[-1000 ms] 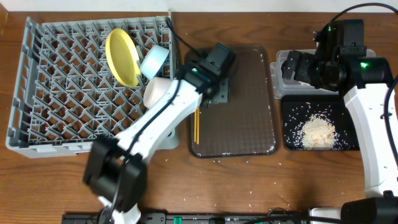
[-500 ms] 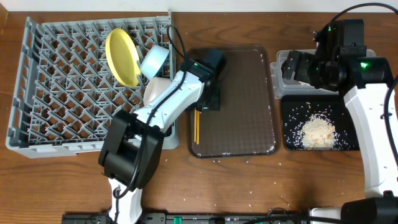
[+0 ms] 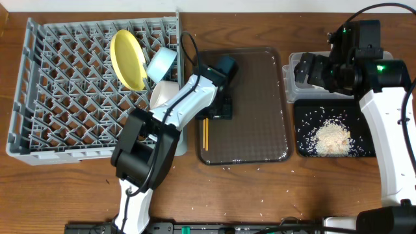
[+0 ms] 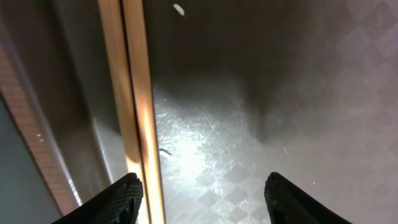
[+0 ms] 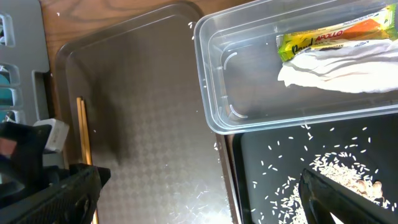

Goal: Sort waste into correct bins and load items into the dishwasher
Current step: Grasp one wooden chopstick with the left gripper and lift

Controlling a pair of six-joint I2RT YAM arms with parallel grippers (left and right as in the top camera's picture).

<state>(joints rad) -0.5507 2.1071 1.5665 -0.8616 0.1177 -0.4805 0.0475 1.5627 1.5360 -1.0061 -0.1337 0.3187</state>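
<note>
Far left corner of the desk: the grey dish rack (image 3: 39,97) holds the yellow plate (image 3: 128,60), the light blue bowl (image 3: 160,64) and a white vessel (image 3: 164,95). Beside it, the left gripper (image 4: 199,196) hangs low over the brown serving tray (image 3: 257,123), jaws spread and empty, the chopsticks (image 4: 134,93) just inside one finger. Toward the right edge, the right gripper (image 5: 205,199) hovers wide open by the clear tub (image 5: 249,93) holding the snack wrapper (image 5: 336,37) and napkin (image 5: 336,71). Rice scraps (image 3: 331,136) lie in the black tray (image 3: 305,146).
</note>
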